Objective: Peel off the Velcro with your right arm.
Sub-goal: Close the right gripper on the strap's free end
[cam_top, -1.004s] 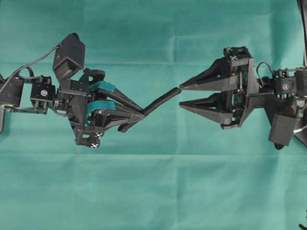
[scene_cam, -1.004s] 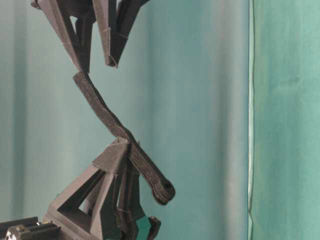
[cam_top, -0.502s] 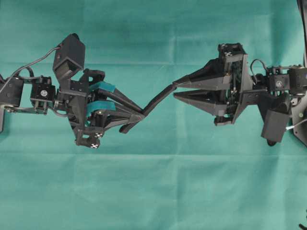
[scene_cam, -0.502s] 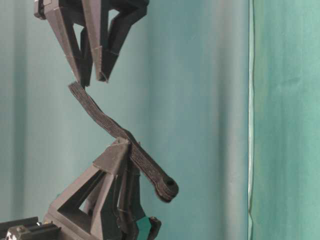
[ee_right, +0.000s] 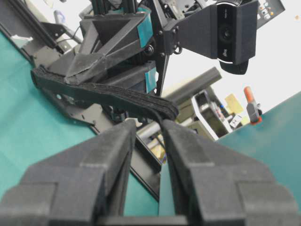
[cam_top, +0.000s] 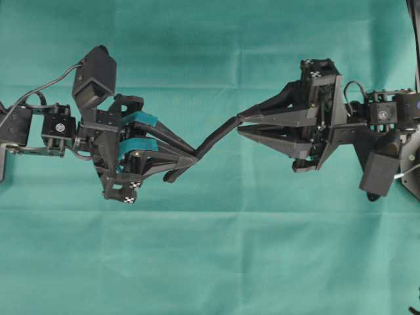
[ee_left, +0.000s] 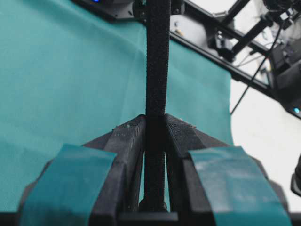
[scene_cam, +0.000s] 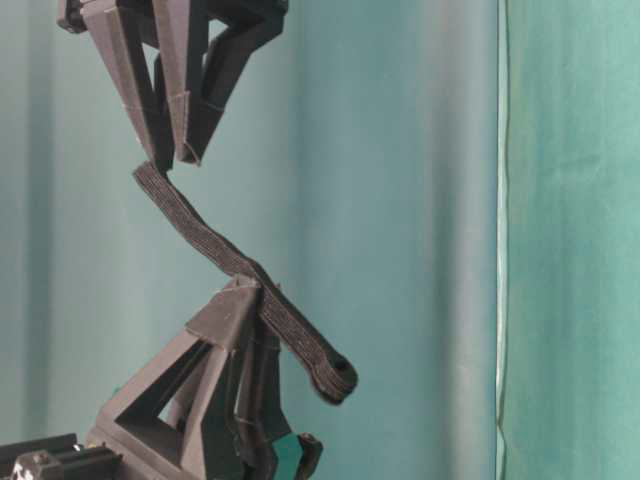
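Above a teal cloth (cam_top: 210, 262), the right gripper (cam_top: 240, 123), open wide a second ago, is now at the free end of the Velcro (cam_top: 215, 138). The left gripper (cam_top: 194, 157) is clamping the strip's other half, and the peel is yet to start. No containers are showing.

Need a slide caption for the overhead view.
Left gripper clamps the Velcro while the right gripper is at its free end.
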### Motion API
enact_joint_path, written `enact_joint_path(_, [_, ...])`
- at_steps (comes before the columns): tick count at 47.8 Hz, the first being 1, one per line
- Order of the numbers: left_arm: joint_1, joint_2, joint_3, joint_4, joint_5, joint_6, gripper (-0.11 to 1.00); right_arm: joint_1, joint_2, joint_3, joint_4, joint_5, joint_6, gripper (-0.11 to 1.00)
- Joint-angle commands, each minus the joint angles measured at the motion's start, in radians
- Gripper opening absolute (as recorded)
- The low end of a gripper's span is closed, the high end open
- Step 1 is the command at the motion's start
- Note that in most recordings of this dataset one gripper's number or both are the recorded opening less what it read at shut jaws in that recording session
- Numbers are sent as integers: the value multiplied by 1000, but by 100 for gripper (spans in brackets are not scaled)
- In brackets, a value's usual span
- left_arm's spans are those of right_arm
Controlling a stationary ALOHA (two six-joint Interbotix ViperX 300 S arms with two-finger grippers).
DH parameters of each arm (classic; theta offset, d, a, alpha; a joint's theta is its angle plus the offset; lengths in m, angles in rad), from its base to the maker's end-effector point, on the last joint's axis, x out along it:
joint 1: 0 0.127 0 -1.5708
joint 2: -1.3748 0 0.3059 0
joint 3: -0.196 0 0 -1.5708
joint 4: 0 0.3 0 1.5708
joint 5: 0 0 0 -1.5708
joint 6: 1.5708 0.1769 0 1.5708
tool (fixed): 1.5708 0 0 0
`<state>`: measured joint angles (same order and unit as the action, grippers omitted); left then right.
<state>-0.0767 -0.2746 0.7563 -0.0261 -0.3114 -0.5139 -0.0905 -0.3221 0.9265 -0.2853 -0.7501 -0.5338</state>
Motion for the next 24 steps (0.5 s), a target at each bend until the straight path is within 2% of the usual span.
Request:
enact_joint_path(1, [6,-6,-9,-2,-11,-12,11,3,0,-12,3,-17,3,-1])
enact_joint_path(12, [14,6,-8,-2,-9,-69,11,8,8,-18,3,-17,3,-1])
enact_joint_path(24, [15,11,-8,-2,-9,-74,11,9,8,-12,3,-17,3,-8])
